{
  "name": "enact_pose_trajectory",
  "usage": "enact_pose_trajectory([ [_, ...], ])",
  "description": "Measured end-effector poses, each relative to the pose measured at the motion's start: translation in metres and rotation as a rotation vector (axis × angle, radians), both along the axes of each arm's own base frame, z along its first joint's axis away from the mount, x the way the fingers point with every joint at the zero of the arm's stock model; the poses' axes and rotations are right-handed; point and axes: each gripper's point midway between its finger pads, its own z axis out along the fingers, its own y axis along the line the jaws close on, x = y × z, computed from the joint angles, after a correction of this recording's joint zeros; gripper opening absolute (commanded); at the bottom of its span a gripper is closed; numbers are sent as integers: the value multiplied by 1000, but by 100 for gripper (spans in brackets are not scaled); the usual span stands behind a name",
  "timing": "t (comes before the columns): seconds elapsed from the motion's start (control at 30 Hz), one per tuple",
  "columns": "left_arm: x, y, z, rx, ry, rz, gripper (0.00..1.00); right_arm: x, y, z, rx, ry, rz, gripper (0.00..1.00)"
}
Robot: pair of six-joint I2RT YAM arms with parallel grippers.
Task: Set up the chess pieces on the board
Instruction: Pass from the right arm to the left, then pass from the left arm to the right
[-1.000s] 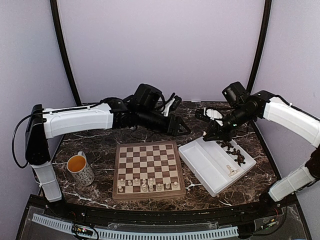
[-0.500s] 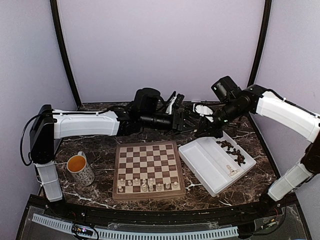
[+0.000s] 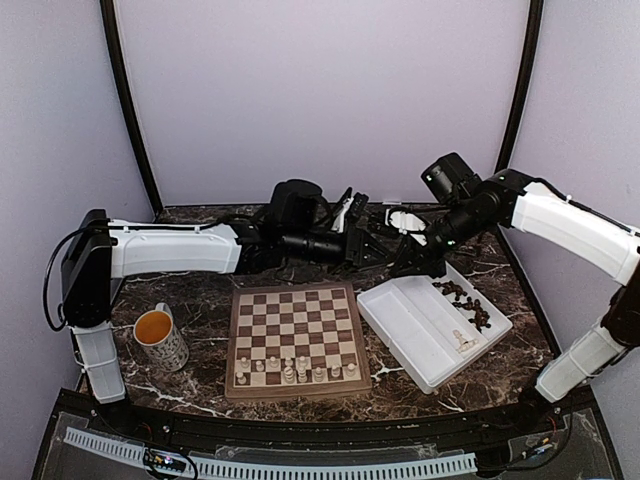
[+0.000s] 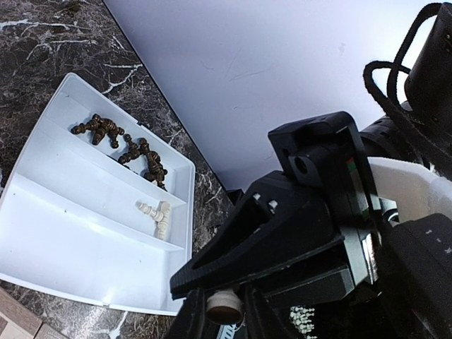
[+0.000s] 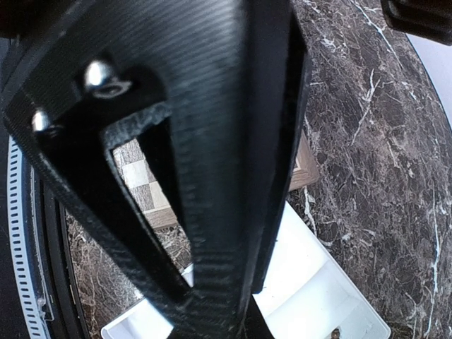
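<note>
While the tan-and-brown checked board [image 3: 296, 322] lies square to the tabletop's [image 3: 200, 290] near edge, cream chess pieces [image 3: 290, 372] upright on its nearest rows, dark ones [image 3: 468, 305] lie toppled in the white tray [image 3: 405, 325], right fingers [image 5: 212, 176] closed on one base-on piece, left fingers [image 3: 368, 243] flanking it, grip unclear.

We see the board [image 3: 295, 318] in tan and dark-brown checks with a plain brown border. Its 6 o'clock edge has cream pieces [image 3: 290, 372]; dark brown pieces [image 3: 468, 305] sit in the white tray [image 3: 405, 322] at 3 o'clock. The table [image 3: 200, 295] is black marble with white veins. The mug [image 3: 172, 350] at 9 o'clock is grey-patterned, its liquid orange. The arms [image 3: 170, 250] are white with black joints.
</note>
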Motion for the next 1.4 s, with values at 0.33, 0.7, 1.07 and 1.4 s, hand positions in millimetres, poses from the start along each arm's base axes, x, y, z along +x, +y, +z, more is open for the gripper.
enact_pose_trajectory([
  [0.33, 0, 0, -1, -15, 7, -1, 10, -1, -1, 0, 1, 15, -19, 36],
  [0.7, 7, 11, -8, -140, -74, 35, 8, 24, -55, 73, 339, 31, -231, 55],
  [1.07, 15, 14, 46, -362, -185, 77, 8, 28, -35, 87, 626, 383, -207, 58],
  [1.4, 14, 16, 57, -413, -190, 78, 8, 22, -25, 89, 683, 498, -160, 51],
])
